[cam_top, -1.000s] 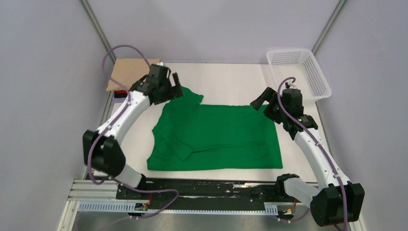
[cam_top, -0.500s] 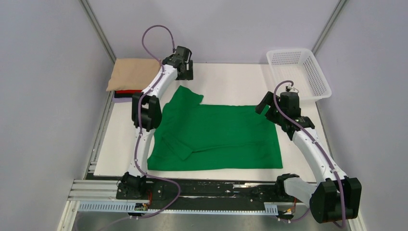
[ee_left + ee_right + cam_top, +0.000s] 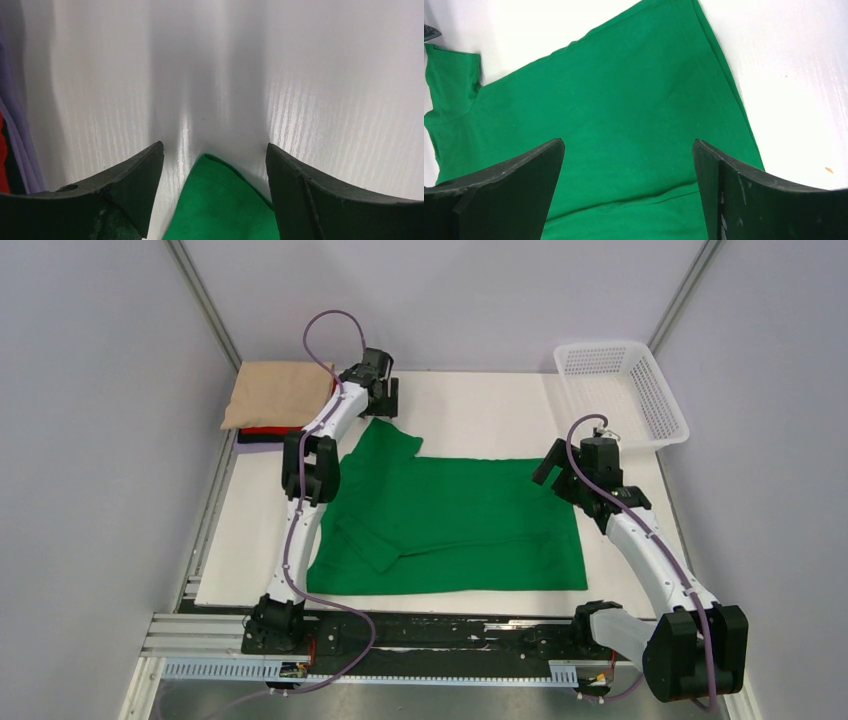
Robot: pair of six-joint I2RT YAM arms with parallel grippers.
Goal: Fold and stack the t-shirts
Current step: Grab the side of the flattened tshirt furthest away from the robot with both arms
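L arm stretched far fwd, L hand point(image 3: 214, 152) spread wide; R hand point(image 3: 628, 145) same (elbow bent).

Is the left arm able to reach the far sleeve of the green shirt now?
Probably yes: the open left claw hangs right at the sleeve tip, with nothing between them.

One green shirt point(image 3: 450, 520); four folded shirts point(image 3: 280, 395) stacked left of the left gripper point(image 3: 385, 403); one basket point(image 3: 665, 405) right of the right gripper point(image 3: 548, 462).
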